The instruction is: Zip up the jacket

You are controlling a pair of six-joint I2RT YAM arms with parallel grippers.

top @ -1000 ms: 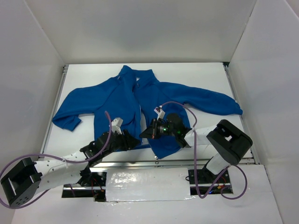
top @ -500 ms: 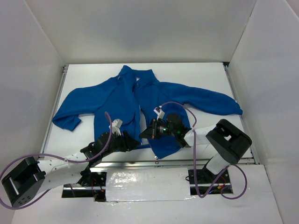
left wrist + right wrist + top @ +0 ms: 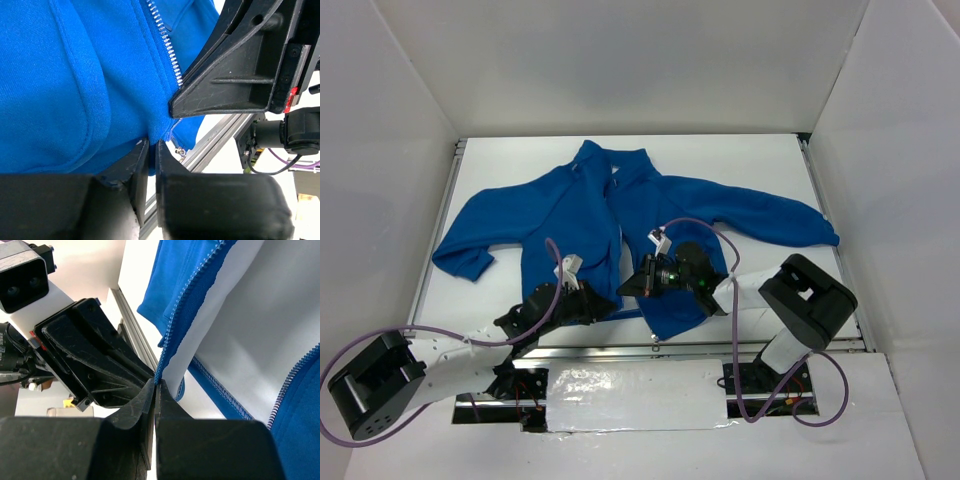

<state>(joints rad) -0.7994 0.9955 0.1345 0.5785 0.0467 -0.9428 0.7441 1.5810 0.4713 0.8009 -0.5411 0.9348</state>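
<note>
The royal-blue jacket (image 3: pixel 590 205) lies flat on the white table, collar far, sleeves spread, its front open near the hem. My left gripper (image 3: pixel 610 303) is shut on the hem corner of the left front panel (image 3: pixel 100 90), beside the pale zipper teeth (image 3: pixel 167 45); a small metal zipper pull (image 3: pixel 180 150) hangs just past my fingertips. My right gripper (image 3: pixel 625 287) is shut on the bottom of the same panel's zipper edge (image 3: pixel 175 335), with the light lining (image 3: pixel 250 325) showing. The two grippers sit almost touching at the hem; each shows in the other's wrist view.
A metal rail (image 3: pixel 700 345) runs along the table's near edge just below the hem. White walls enclose the table on three sides. Purple cables (image 3: pixel 552 265) loop over both arms.
The left arm has crept slightly right and up toward the right gripper. The right gripper and the jacket have hardly moved.
</note>
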